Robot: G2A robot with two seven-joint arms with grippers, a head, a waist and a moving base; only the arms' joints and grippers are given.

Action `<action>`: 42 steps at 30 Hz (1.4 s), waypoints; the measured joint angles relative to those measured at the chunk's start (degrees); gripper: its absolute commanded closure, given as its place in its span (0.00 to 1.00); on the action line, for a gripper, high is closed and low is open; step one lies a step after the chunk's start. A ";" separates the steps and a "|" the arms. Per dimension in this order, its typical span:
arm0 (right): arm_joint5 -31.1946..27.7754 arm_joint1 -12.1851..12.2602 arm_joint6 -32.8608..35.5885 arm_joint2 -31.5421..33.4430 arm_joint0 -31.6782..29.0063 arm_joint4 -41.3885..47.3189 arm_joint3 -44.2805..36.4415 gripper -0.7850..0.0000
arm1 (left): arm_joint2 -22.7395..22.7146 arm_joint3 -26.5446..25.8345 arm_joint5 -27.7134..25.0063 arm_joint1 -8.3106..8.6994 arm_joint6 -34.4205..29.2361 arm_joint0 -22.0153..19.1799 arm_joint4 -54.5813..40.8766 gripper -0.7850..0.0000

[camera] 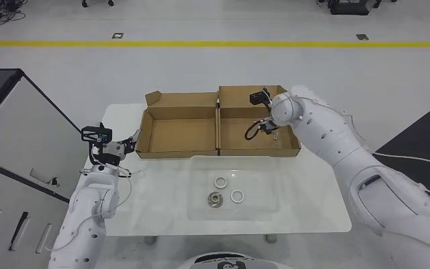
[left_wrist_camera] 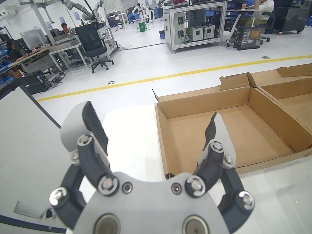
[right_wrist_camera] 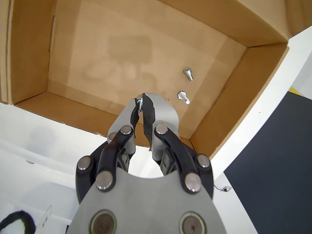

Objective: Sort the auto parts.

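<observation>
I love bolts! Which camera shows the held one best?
Right wrist view: the bolt sits close up in the right gripper. Top view: too small to tell. Left wrist view faces another box.

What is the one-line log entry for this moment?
right gripper: shut on bolt, over right box | right box: two bolts inside | left gripper: open, near left box | table: two white rings, one metal part

Pretty bright and even, lit from overhead. Bit of soft glare on the glossy white tabletop. Faint shade inside the brown cardboard box. Fisheye bend in the yellow floor line.
</observation>
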 measured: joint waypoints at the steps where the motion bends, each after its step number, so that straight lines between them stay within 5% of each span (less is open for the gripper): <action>1: 0.02 -0.14 -0.12 -0.09 -0.14 0.06 0.56 1.00 | 0.00 0.00 0.00 0.00 0.00 0.00 0.00 0.00; 15: 0.50 -2.30 -1.77 -1.35 -1.07 -0.82 6.46 1.00 | 0.00 0.00 0.00 0.00 0.00 0.00 0.00 0.00; 19: 0.41 -2.83 -2.16 -1.43 -1.06 -0.99 7.96 0.83 | 0.00 0.00 0.00 0.00 0.00 0.00 0.00 0.00; 24: 0.37 -3.44 -2.37 -1.27 -0.87 -0.96 9.23 0.78 | 0.00 0.00 0.00 0.00 0.00 0.00 0.00 0.00; 31: -0.54 -3.83 -2.50 -0.01 0.11 -0.41 9.62 0.47 | 0.00 0.00 0.00 0.00 0.00 0.00 0.00 0.00; 34: -1.08 -3.56 -2.22 1.21 0.83 -0.38 8.56 0.00 | 0.00 0.00 0.00 0.00 0.00 0.00 0.00 0.00; 42: -3.13 -0.73 1.84 7.31 1.36 -1.78 -0.93 0.00 | 0.00 0.00 0.00 0.00 0.00 0.00 0.00 0.00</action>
